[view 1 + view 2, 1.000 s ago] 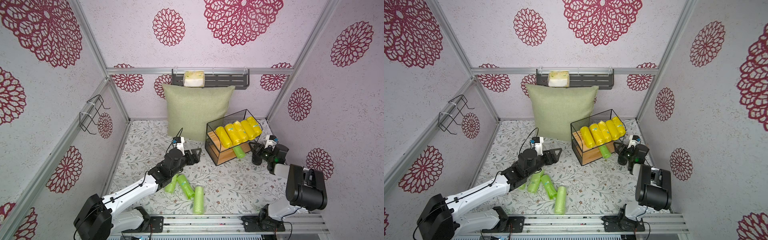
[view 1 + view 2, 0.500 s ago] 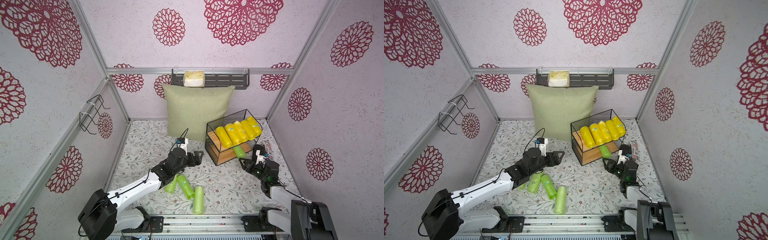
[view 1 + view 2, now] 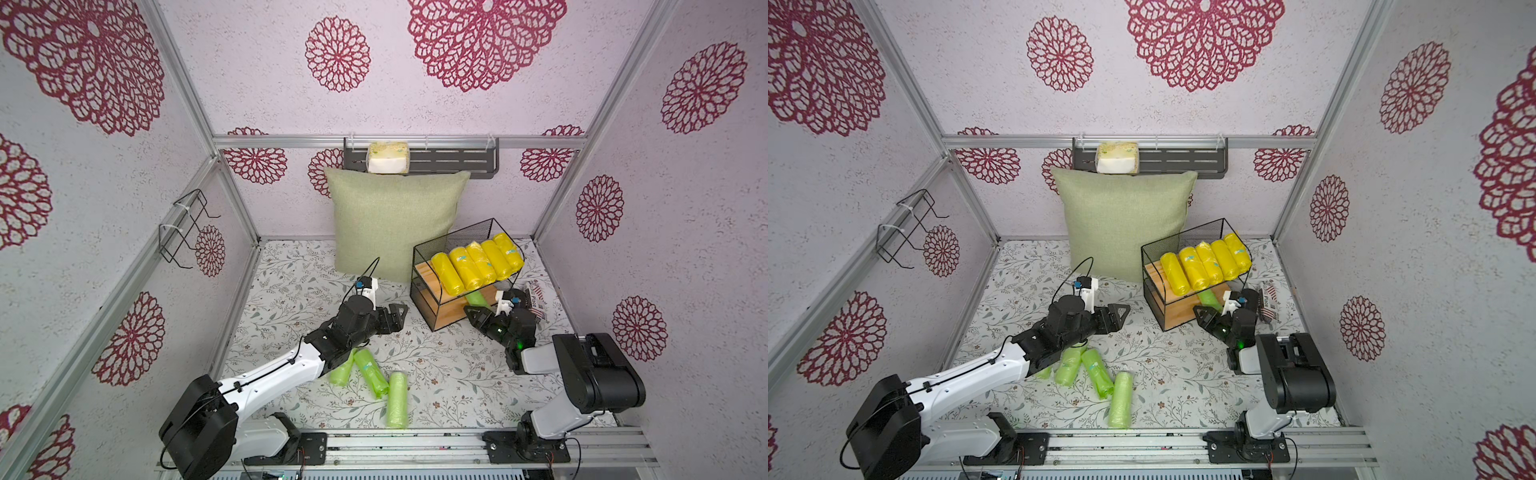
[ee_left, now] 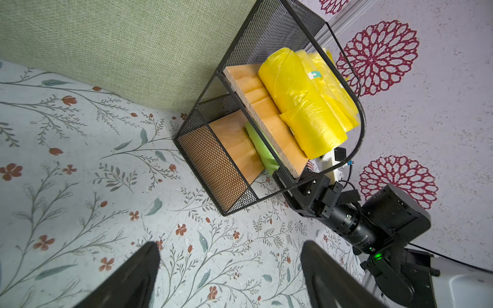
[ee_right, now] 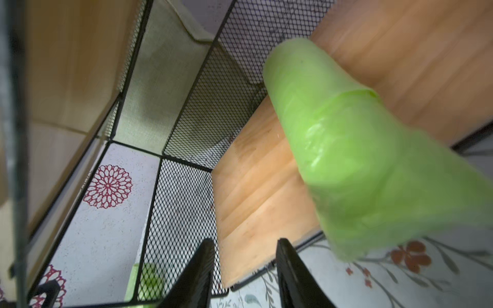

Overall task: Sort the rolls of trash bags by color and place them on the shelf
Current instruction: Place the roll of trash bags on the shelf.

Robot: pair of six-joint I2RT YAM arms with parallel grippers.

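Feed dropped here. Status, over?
Left pincer open, empty. Right pincer open, beside green roll on shelf, lower board. Other green rolls on floor, partly under left arm.

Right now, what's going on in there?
Five yellow rolls fill the shelf's top board. One green roll lies on the lower board, its end poking out the front. The right gripper sits beside it, jaws slightly apart and empty. The left gripper hovers open over the floral mat; more green rolls lie on it by that arm.

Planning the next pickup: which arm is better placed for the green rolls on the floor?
Left, probably: the green rolls lie right beside it, left gripper open and empty; right gripper sits at the shelf.
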